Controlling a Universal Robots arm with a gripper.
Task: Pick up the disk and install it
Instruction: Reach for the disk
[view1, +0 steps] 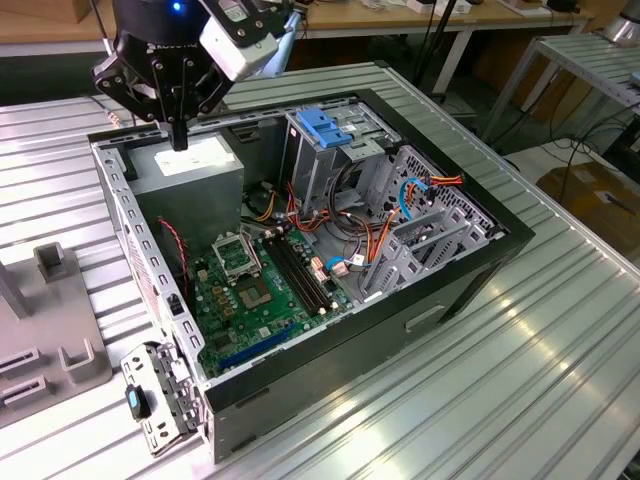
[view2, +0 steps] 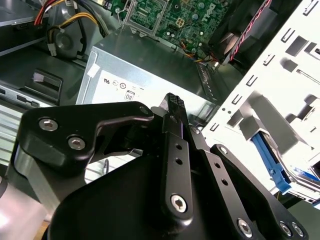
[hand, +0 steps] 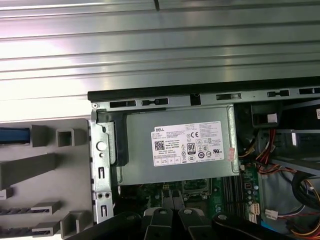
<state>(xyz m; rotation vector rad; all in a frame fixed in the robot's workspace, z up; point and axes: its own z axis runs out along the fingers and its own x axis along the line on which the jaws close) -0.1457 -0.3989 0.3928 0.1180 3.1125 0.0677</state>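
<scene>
Black claw (view1: 179, 142) pinched closed and empty, hovering above grey power-supply box (view1: 195, 175)

Light: bright overhead light is falling evenly on the ribbed metal table (view1: 540, 340) in the exterior view.
Glare: white streaks are blooming across its slats; the pale chassis panel (view2: 272, 47) is washing out.
Shadows: the black gripper (view2: 172, 101) is reading dark against that panel.

You will find the power-supply box (hand: 175, 175) is dull grey sheet metal bearing a white paper label (hand: 187, 145), the gripper (view2: 175, 102) over it matt black with bright metal screws (view2: 179, 201), the table (hand: 150, 60) alongside it glossy ribbed metal, and the bracket (view1: 325, 125) near it smooth blue plastic.
</scene>
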